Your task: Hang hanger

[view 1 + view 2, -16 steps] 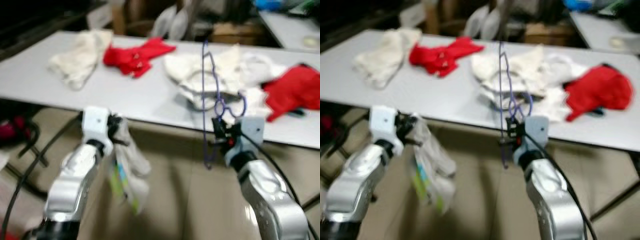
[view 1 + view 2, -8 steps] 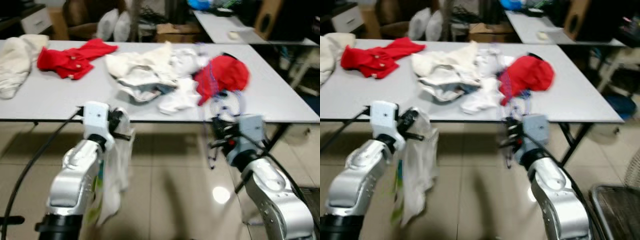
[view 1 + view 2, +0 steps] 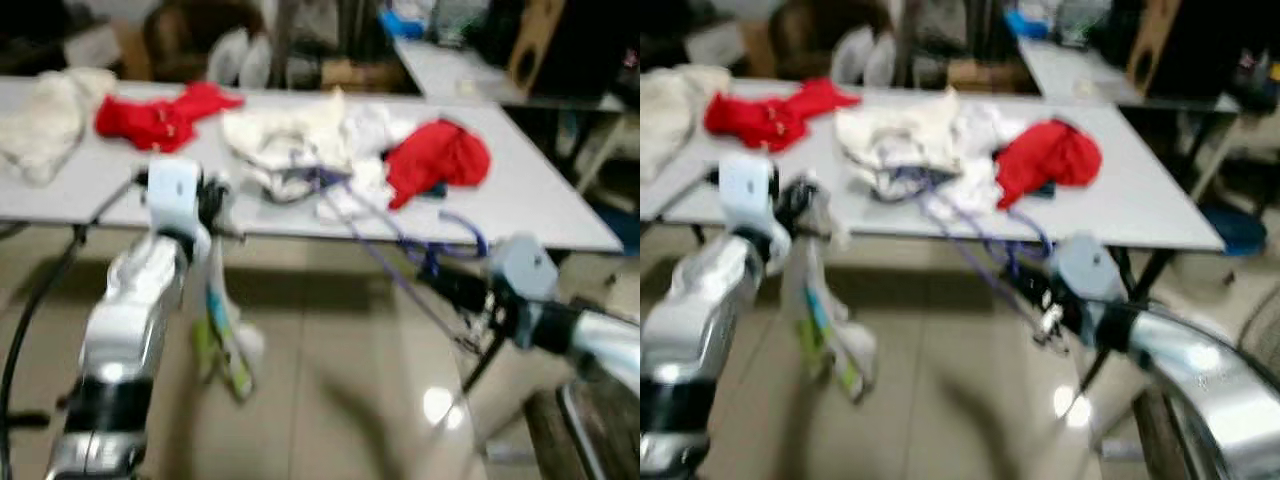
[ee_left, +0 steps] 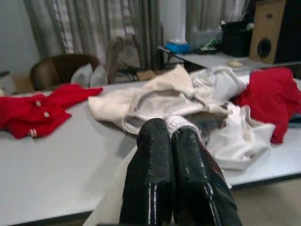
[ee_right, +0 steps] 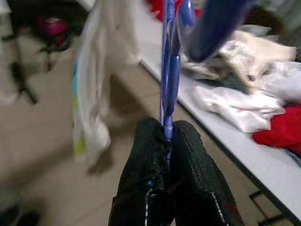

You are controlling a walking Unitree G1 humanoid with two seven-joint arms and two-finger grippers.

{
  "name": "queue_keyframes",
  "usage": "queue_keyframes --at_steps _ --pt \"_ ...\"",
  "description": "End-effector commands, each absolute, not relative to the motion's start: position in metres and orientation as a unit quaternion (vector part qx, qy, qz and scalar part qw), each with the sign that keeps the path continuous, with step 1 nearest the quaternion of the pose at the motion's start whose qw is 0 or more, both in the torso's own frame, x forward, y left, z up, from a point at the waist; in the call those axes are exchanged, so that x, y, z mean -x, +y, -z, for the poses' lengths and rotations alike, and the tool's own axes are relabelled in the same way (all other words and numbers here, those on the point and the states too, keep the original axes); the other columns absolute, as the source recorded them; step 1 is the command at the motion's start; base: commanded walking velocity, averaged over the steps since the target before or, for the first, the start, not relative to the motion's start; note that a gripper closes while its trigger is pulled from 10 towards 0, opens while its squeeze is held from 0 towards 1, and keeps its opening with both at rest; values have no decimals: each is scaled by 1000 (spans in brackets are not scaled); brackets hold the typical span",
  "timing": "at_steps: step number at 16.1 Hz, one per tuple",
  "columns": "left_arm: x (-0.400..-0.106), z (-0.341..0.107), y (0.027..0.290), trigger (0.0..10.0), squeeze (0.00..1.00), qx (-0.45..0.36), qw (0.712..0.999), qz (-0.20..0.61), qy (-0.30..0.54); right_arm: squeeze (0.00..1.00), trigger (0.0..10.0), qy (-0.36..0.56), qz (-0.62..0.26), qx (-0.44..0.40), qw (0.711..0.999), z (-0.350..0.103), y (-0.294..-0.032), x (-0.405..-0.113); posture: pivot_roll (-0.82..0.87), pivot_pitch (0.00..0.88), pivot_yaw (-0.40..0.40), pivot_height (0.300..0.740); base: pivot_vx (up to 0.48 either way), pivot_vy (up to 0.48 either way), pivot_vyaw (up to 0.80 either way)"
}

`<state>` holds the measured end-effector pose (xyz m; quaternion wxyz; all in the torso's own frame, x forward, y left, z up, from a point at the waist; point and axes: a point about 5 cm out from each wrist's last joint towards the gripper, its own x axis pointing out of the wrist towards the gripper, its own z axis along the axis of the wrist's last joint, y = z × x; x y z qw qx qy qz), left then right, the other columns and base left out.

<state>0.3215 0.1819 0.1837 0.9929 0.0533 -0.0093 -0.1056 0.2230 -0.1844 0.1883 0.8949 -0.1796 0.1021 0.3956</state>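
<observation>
hanger (image 3: 400, 262): blue wire, pinched in my right gripper (image 5: 167, 134); long axis runs from the gripper up and left toward the table (image 3: 560, 215) edge.
right arm: stretched forward, low, in front of the table.
left gripper (image 4: 170, 136): fingers pressed together on a white garment (image 3: 222, 330), hanging below the table edge.
nearer arm: right, already has it.
rail: none seen, so I can't place the hang target.

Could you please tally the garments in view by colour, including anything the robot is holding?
Red garments on the table: 2
White or cream piles on the table: 2
White garment held in the left gripper: 1
Total: 5
</observation>
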Motion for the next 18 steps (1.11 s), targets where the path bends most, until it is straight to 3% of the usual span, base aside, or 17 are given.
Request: queue_keyframes --at_steps 1,8,12,14,18 --pt "-328 -196 179 10000 0 -61 991 119 -28 0 10000 112 -411 182 886 -192 -189 -220 -140 0 -1 740 319 0 0" --pt "-365 -262 166 10000 0 -46 976 179 -112 0 10000 133 -471 203 848 -200 -191 -215 -144 0 2 740 329 0 0" --pt "-364 -294 141 10000 0 -9 952 261 -159 0 10000 134 -491 202 837 -200 -182 -215 -148 0 5 740 336 0 0" --pt "-361 -314 124 10000 0 34 931 313 -186 0 10000 130 -499 201 833 -200 -175 -217 -148 0 5 740 336 0 -766" --pt "-360 -322 116 10000 0 40 919 339 -198 0 10000 116 -515 204 824 -202 -167 -221 -145 0 6 740 333 0 -192"
